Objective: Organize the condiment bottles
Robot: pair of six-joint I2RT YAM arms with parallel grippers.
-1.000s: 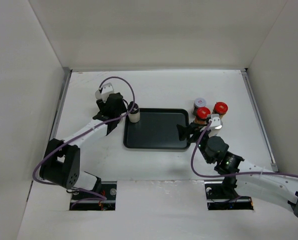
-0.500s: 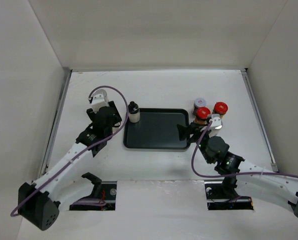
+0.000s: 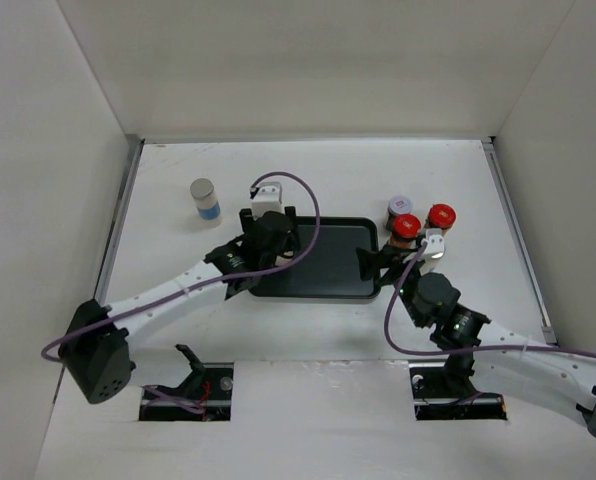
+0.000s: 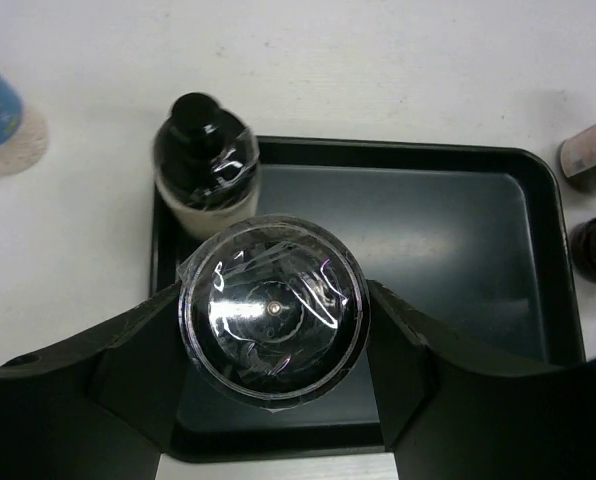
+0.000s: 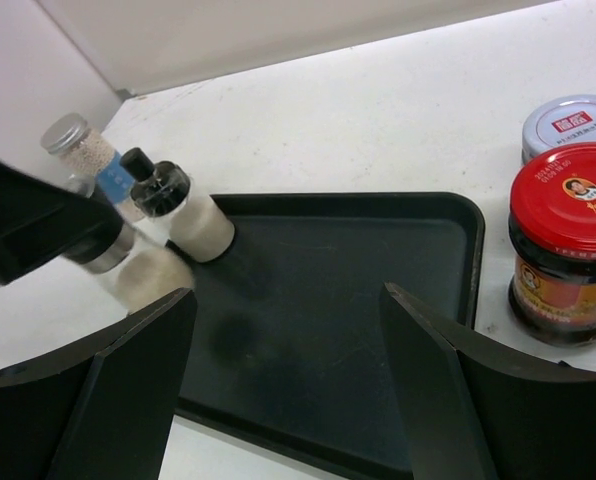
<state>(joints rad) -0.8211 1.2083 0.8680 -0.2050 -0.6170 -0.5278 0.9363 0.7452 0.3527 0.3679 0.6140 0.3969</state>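
Note:
My left gripper [image 3: 269, 243] hangs over the left part of the black tray [image 3: 328, 272], shut on a pale shaker with a clear cap [image 4: 273, 303]. In the right wrist view this held shaker [image 5: 136, 272] leans over the tray's left edge. A black-capped white bottle [image 4: 204, 165] stands in the tray's far left corner, just beyond it. My right gripper [image 3: 371, 262] is open and empty at the tray's right edge. Two red-lidded brown jars [image 3: 406, 226] [image 3: 441, 216] and a grey-lidded jar [image 3: 400, 205] stand right of the tray. A silver-capped, blue-labelled shaker [image 3: 205, 199] stands far left.
White walls close in the table on the left, back and right. The tray's inside [image 5: 358, 290] holds only the black-capped bottle. The nearest red-lidded jar [image 5: 563, 240] stands close beside my right gripper's right finger [image 5: 478, 400].
The left arm swung from left of the tray to over its left part and now holds the clear-capped shaker. The silver-capped shaker has come into view. The right arm has not moved.

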